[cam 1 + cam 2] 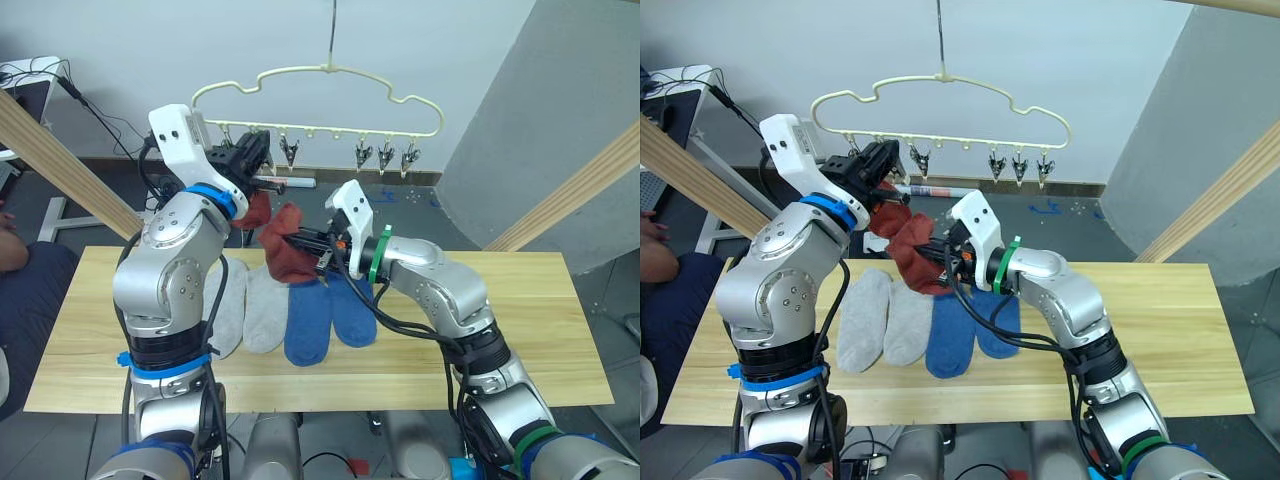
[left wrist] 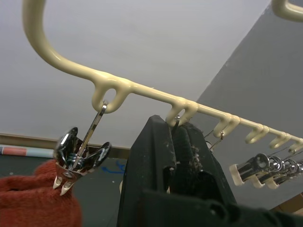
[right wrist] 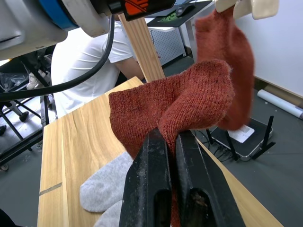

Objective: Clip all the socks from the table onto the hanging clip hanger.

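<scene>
Knit folds of a rust-red sock (image 3: 189, 101) sit clenched between my right gripper (image 3: 173, 142) fingers, held above the table (image 1: 540, 320) under the clip hanger (image 1: 330, 100). My left gripper (image 2: 173, 130) is pinched shut on a metal clip (image 2: 176, 122) on the hanger's bar; its fingers hide the clip's jaws. The left wrist view shows a neighbouring clip (image 2: 78, 156) biting a red sock. A second red sock (image 1: 890, 217) hangs by my left gripper; that clip grips it. Two grey socks (image 1: 250, 305) and two blue socks (image 1: 325, 315) lie on the table.
</scene>
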`<action>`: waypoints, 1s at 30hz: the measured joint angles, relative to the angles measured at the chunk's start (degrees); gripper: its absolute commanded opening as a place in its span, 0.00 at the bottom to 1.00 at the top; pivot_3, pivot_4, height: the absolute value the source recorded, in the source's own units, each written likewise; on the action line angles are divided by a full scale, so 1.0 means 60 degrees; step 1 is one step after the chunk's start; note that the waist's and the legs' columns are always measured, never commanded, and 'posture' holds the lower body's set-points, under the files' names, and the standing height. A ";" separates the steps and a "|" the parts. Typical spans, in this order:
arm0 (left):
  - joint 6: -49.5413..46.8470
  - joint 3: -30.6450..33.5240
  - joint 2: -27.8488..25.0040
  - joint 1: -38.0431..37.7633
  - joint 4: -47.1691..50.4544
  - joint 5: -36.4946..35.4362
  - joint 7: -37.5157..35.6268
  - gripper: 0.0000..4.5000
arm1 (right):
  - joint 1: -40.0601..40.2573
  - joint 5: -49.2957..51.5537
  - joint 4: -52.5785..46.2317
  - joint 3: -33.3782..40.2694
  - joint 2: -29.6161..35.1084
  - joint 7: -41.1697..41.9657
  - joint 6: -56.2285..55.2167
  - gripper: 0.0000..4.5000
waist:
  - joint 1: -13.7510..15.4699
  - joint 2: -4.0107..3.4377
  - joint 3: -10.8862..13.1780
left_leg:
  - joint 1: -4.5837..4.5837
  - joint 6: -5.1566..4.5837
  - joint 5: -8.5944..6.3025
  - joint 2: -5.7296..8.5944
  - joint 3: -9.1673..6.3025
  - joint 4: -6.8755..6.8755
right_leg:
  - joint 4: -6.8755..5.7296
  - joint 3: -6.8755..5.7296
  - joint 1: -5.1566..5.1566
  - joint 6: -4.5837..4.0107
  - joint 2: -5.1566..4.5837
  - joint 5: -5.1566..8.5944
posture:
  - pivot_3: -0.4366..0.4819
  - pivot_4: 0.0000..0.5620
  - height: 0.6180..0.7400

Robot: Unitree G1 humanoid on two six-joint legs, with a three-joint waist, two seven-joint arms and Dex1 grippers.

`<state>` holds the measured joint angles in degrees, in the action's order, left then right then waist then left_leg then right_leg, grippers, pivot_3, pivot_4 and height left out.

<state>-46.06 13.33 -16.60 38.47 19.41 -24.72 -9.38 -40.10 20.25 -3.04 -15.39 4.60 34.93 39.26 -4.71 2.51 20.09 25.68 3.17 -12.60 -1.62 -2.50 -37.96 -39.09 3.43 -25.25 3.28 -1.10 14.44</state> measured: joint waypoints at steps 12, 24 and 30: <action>-0.0209 0.0002 -0.0141 0.0007 0.0079 -0.0143 -0.0001 0.03 | -0.0706 -0.0259 0.1599 -0.0036 -0.0683 0.0150 -0.0925 0.01 | 0.0014 0.0000 0.0000 | 0.0008 0.0013 0.0007 -0.0002 -0.0020 0.0000 | -0.0001 -0.0024 -0.0003 -0.0011 0.0000 -0.0007 | 0.39 0.50 1.00; -0.0385 0.0000 -0.0195 0.0011 0.0228 -0.0261 0.0100 0.03 | -0.1188 -0.0551 0.2456 -0.0003 -0.0953 0.0426 -0.1516 0.01 | 0.0072 0.0000 0.0000 | 0.0019 0.0031 0.0018 -0.0003 -0.0048 -0.0001 | -0.0001 -0.0057 -0.0003 -0.0020 -0.0001 -0.0012 | 0.41 0.50 1.00; -0.0385 -0.0009 -0.0215 0.0010 0.0245 -0.0273 0.0175 0.03 | -0.1584 -0.0570 0.2803 0.0119 -0.0979 0.0445 -0.1767 0.01 | 0.0158 -0.0001 -0.0001 | 0.0023 0.0050 0.0031 -0.0010 -0.0076 0.0000 | -0.0002 -0.0109 -0.0001 -0.0035 -0.0001 -0.0021 | 0.41 0.50 1.00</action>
<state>-48.37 13.27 -17.89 38.53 20.88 -26.36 -8.33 -49.61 16.83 13.79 -14.68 -1.27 37.60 28.66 -3.76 2.50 20.09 25.82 3.47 -12.42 -1.68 -2.95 -37.95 -39.10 2.78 -25.26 3.07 -1.11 14.32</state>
